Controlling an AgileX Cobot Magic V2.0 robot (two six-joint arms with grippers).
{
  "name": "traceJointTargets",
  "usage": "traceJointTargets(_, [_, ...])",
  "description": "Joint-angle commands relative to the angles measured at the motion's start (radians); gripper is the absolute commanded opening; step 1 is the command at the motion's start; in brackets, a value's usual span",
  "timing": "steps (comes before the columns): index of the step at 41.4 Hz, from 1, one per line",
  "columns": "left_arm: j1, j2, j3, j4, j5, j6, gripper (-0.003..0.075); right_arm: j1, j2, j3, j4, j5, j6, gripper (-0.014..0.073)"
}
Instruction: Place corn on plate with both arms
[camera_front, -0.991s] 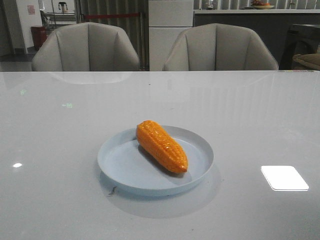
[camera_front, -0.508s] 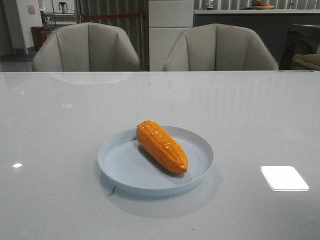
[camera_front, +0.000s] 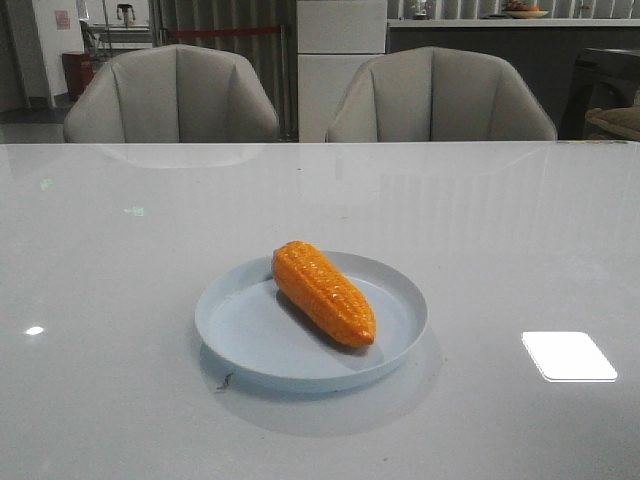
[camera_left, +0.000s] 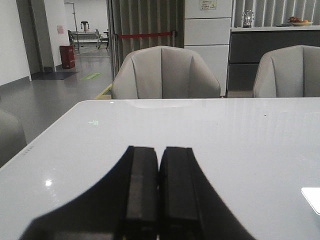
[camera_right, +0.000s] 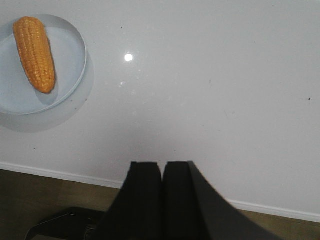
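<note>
My left gripper (camera_left: 159, 200) and right gripper (camera_right: 161, 200), both closed and empty, should stay clear: corn (camera_front: 322, 292) lies within the plate (camera_front: 240, 340).

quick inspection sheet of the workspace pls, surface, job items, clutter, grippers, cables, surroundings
surface: glossy white table, with a bright light reflection to the right of the plate
job's things: orange corn lies diagonally inside the pale blue plate, tapered end toward the camera in the front view
clutter: nothing seen apart from a small dark speck by the plate's near rim
grippers: left gripper shut and empty, over the table; right gripper shut and empty, near the table edge, away from the plate
cables: nothing seen
surroundings: two grey chairs behind the table, a counter further back
</note>
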Motion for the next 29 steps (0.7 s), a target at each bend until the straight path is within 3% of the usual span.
traceJointTargets(1, [-0.007,-0.015,0.036,-0.001,-0.078,-0.007,0.009,0.0,0.001,-0.024,-0.003,-0.055,-0.002,0.0056])
traceJointTargets(17, [-0.007,-0.015,0.036,-0.001,-0.078,-0.007,0.009,0.0,-0.018,-0.024,-0.03,-0.057,-0.002,0.0056])
traceJointTargets(22, [-0.007,-0.015,0.036,-0.001,-0.078,-0.007,0.009,0.0,-0.095,-0.024,-0.029,-0.071,-0.002,0.0056])
traceJointTargets(29, [-0.007,-0.015,0.036,-0.001,-0.078,-0.007,0.009,0.0,-0.24,-0.023,-0.124,-0.136,-0.002,0.0056])
